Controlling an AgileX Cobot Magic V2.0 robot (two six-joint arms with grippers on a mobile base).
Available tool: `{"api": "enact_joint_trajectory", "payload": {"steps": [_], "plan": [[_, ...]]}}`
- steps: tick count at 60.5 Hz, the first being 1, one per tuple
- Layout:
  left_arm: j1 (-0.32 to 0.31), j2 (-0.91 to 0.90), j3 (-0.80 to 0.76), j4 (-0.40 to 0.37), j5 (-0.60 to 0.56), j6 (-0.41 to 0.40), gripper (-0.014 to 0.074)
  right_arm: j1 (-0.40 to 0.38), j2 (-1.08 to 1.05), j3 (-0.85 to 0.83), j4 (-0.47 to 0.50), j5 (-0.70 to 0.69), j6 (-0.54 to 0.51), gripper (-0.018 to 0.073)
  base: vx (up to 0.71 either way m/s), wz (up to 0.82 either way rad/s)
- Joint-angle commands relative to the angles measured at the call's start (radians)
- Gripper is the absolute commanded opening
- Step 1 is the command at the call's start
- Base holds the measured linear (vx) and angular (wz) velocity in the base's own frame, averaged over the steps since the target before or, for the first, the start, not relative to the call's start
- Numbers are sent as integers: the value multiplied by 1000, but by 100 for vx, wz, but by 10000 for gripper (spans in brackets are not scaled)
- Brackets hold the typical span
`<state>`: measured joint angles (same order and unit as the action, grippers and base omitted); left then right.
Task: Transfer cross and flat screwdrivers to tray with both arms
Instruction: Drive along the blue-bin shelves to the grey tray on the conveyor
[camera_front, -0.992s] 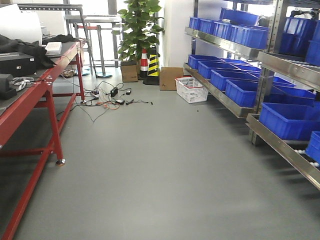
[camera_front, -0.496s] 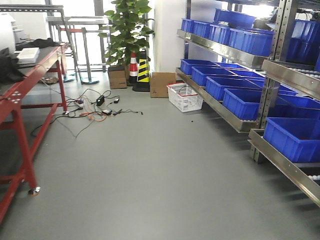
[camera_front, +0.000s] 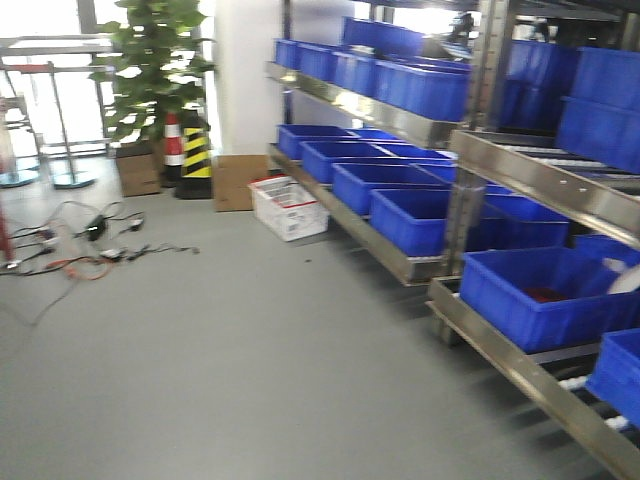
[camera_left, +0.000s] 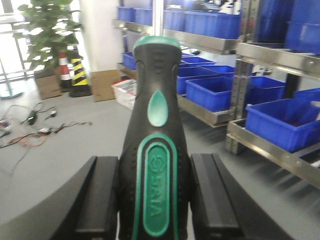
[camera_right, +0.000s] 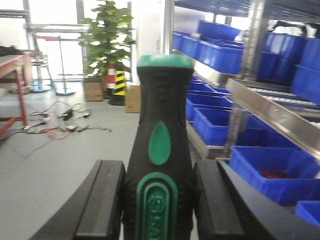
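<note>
Left gripper (camera_left: 156, 202) is pinching the left-hand screwdriver (camera_left: 156, 125) by the lower handle. Its black pads (camera_left: 102, 200) are tight on both sides, and the green-capped shaft end points away from the wrist camera. Right gripper (camera_right: 159, 205) is the same, clamped on the right-hand screwdriver (camera_right: 162, 125), handle upright in view between the two pads (camera_right: 107, 205). Both handles are black with green inlays. The tips are out of view (can't tell which is cross and which is flat).

Beyond them is grey floor (camera_front: 250, 370). A steel rack (camera_front: 480, 170) runs down the right side, loaded with blue bins (camera_front: 540, 300) on several levels. A white basket (camera_front: 288, 207) sits on the floor just beside the rack's lower shelf, with a cardboard box (camera_front: 233, 182) next to it against the wall. Loose cables (camera_front: 70, 250) lie on the floor to the left. Farther back are a yellow-black striped cone (camera_front: 195, 155) and a potted plant (camera_front: 155, 60). In the right wrist view, part of a red table (camera_right: 12, 65) shows at the left edge.
</note>
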<state>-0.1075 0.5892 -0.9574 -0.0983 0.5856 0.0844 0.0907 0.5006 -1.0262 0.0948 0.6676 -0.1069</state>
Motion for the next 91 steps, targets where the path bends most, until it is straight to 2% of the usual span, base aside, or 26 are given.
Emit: {"api": "enact_joint_trajectory", "payload": {"steps": [1, 47, 91], "plan": [[-4, 3, -25, -12, -95, -1, 3, -2, 10, -29, -2, -97, -8, -8, 54, -56], [-4, 3, -25, -12, -95, -1, 3, -2, 10, -29, -2, -94, -8, -8, 47, -75], [-4, 3, -25, -12, -95, -1, 3, -2, 10, -29, -2, -94, -8, -8, 31, -61]]}}
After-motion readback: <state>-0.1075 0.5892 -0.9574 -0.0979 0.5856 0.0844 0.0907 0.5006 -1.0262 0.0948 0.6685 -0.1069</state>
